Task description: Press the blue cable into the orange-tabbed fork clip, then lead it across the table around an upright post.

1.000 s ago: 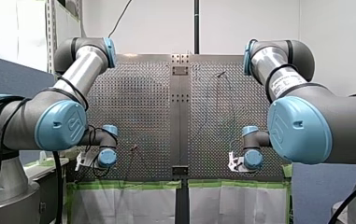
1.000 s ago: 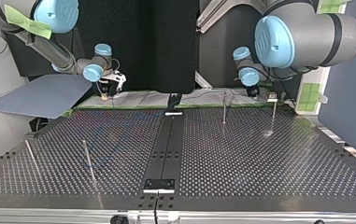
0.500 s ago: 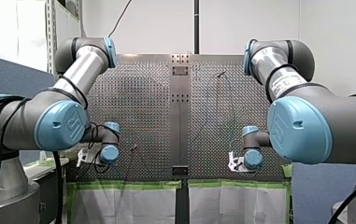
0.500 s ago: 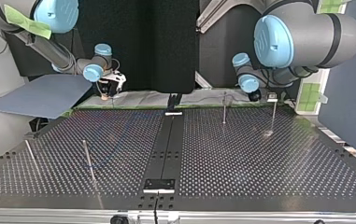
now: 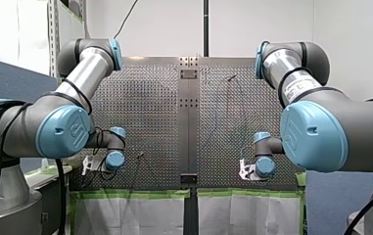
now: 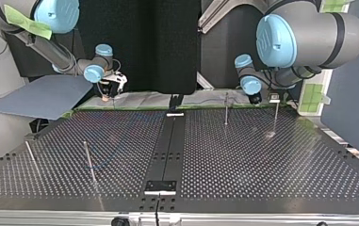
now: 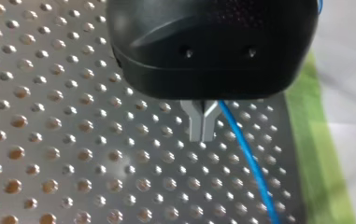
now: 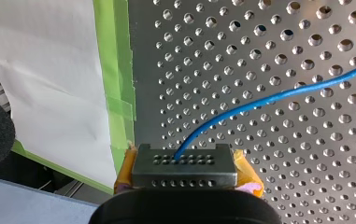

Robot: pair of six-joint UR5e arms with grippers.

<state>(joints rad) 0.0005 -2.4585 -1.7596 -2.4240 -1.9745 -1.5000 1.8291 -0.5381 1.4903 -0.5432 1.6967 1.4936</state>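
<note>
The blue cable runs over the perforated table and ends at my right gripper. Its yellow pads flank a grey block, and it is shut on the cable's end. In the top view this gripper hangs at the table's far left edge. My left gripper has its metal fingers pressed together, shut. The cable passes close beside them on the plate, near the green tape. I cannot tell whether it touches them. In the top view my left gripper is behind two upright posts. The fork clip is not clearly seen.
Thin posts stand on the table: a second one at the top view's right, two more at its left. A small pale fitting sits by the right post. A blue sheet lies beyond the left edge.
My left arm's wrist has shifted a little: up and right in the front view, lower and nearer the posts in the top view. My right arm has stayed still.
</note>
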